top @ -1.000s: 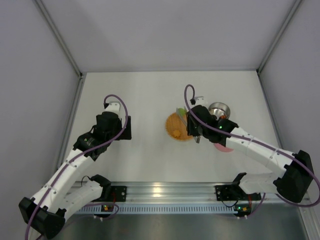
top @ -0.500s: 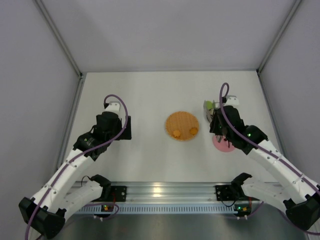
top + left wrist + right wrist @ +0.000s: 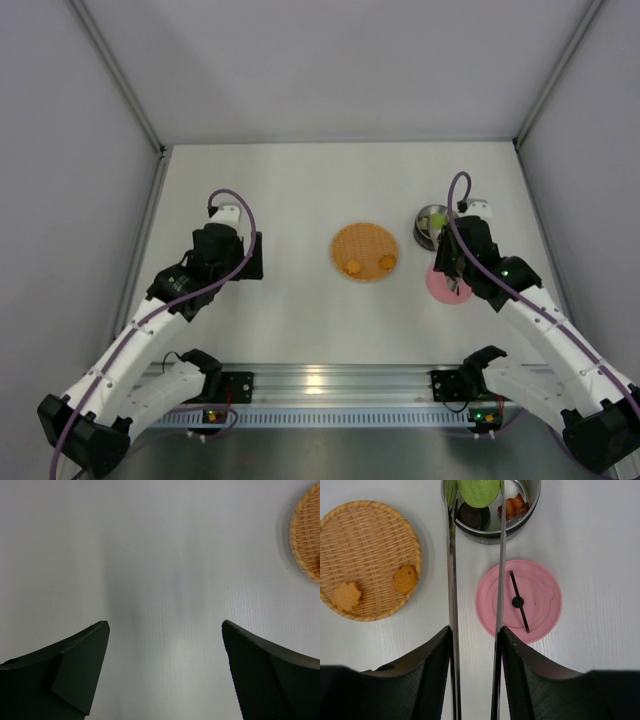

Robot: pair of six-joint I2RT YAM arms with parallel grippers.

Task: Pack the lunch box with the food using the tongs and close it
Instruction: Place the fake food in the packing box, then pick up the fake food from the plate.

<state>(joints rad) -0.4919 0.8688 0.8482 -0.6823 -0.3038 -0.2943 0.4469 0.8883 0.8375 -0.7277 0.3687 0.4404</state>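
My right gripper (image 3: 475, 632) is shut on the tongs (image 3: 451, 580), whose two slim silver arms run forward from between its fingers. A green disc (image 3: 479, 491) sits between the tong tips, over the open steel lunch box (image 3: 532, 507). Inside the box lie a black piece (image 3: 472, 516) and a red-brown piece (image 3: 512, 507). The pink lid (image 3: 535, 587) with its dark handle lies flat on the table just in front of the box. Two orange pieces (image 3: 405, 578) stay on the woven plate (image 3: 367, 545). My left gripper (image 3: 165, 630) hangs open over bare table.
From above, the woven plate (image 3: 364, 238) lies mid-table, left of the lunch box (image 3: 426, 228) and the lid (image 3: 440, 288). The left arm (image 3: 215, 260) sits far off to the left. Grey walls enclose the white table on three sides.
The right arm swung right from the woven plate to the lunch box, carrying the green disc in the tongs. The left arm has not moved.
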